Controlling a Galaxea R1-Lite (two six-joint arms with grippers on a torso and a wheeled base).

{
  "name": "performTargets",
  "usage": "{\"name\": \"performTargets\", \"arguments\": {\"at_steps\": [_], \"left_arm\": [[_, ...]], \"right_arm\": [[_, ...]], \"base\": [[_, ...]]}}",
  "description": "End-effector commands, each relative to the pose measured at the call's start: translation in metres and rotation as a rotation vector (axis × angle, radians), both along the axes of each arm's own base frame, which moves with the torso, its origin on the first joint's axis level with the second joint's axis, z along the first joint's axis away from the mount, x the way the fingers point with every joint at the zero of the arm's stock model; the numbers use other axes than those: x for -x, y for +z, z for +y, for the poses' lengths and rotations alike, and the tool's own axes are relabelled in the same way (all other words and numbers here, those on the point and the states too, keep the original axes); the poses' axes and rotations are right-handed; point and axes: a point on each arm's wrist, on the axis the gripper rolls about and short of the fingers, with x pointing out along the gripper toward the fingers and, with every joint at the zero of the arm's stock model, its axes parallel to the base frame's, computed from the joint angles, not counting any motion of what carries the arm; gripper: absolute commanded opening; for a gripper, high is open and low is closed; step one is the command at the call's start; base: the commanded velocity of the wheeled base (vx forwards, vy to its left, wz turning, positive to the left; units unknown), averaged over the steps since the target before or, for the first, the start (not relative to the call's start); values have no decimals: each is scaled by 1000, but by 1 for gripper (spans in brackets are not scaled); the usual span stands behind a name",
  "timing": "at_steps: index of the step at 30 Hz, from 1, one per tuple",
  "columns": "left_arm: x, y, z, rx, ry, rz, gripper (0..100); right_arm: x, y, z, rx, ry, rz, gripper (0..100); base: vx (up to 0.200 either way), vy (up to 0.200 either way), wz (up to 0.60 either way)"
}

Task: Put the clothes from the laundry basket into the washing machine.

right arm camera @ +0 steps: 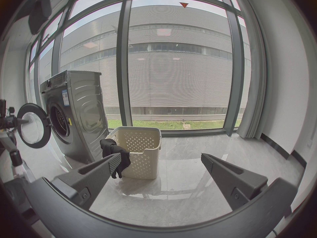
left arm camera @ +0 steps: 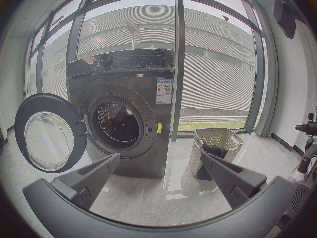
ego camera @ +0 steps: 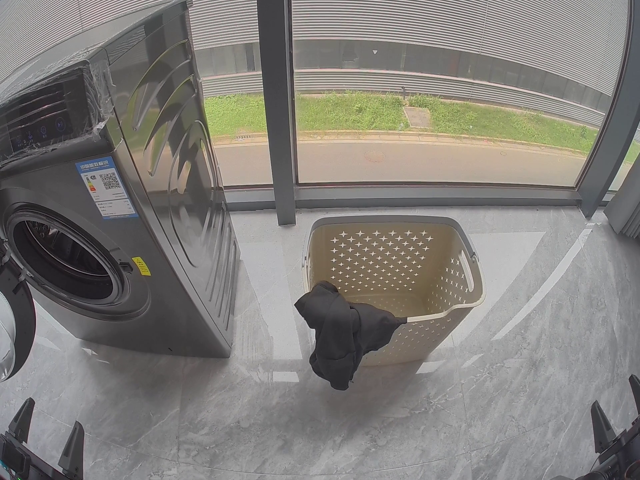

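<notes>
With left hand and right hand wide and empty, I judge the garment, draped over the basket rim on the washer side, soft, light and limp, best pinched at its bunched fold on the rim.

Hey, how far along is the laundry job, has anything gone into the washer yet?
Done: the washing machine's door stands open, and dark clothing shows inside the drum. In hand: nothing; the left gripper and right gripper are both open and empty, apart from the laundry basket. Left: the dark garment draped over the basket's rim has to be picked up and loaded.
</notes>
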Motion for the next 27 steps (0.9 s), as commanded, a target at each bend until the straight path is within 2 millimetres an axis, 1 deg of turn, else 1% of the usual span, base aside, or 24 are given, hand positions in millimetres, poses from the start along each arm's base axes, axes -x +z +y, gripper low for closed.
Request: {"name": "performTargets", "arguments": {"at_steps": [1,2,14,15,16,17,19,21,22,24,27], "left_arm": [[0,-5,0,1,1,0,100],[0,-5,0,1,1,0,100],[0,-5,0,1,2,0,100],[0,-5,0,1,2,0,100],[0,-5,0,-1,1,0,100],[0,-5,0,-1,1,0,100],[0,-5,0,1,1,0,100],[0,-5,0,-1,1,0,100],[0,-5,0,-1,1,0,100],[0,-5,0,1,1,0,100],[0,-5,0,1,1,1,100]], "right_arm": [[-1,-5,0,-13,-5,10,100],[-1,-5,0,-13,-5,10,100],[0,-5,0,-6,3,6,100],[0,-4,0,-1,3,-8,100],[1,1,0,-6,9,-34,100],[4,14,0,-8,17,-76,100],[14,42,1,-13,32,-153,100],[13,63,0,-24,54,-135,100],[9,71,1,-33,89,-99,100],[-2,78,2,-69,213,-10,100],[-30,83,7,-148,376,162,100]], "base": [[200,0,0],[200,0,0],[0,0,0],[200,0,0],[200,0,0],[200,0,0],[0,0,0],[0,0,0],[0,0,0],[0,0,0],[0,0,0]]}}
